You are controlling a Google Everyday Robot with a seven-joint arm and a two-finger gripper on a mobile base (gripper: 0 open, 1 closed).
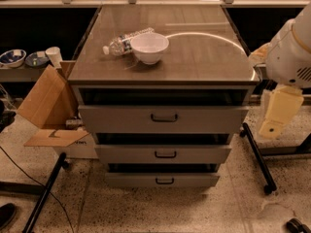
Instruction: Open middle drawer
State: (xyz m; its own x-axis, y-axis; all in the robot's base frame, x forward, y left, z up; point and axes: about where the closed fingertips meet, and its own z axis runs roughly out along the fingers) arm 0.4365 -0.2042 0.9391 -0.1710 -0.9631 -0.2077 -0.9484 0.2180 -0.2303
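Note:
The grey cabinet has three drawer fronts. The middle drawer is the mid-sized front, with a small black bar handle. It lies between the tall top drawer and the slim bottom drawer. All three fronts sit stepped, with dark gaps above them. My white arm hangs at the right edge. My gripper, cream-coloured, points down beside the cabinet's right side, level with the top drawer and well to the right of the middle handle. It holds nothing that I can see.
A white bowl and a lying clear plastic bottle are on the cabinet top. An open cardboard box stands left of the cabinet. A black wheeled stand leg is at the right, another at the left.

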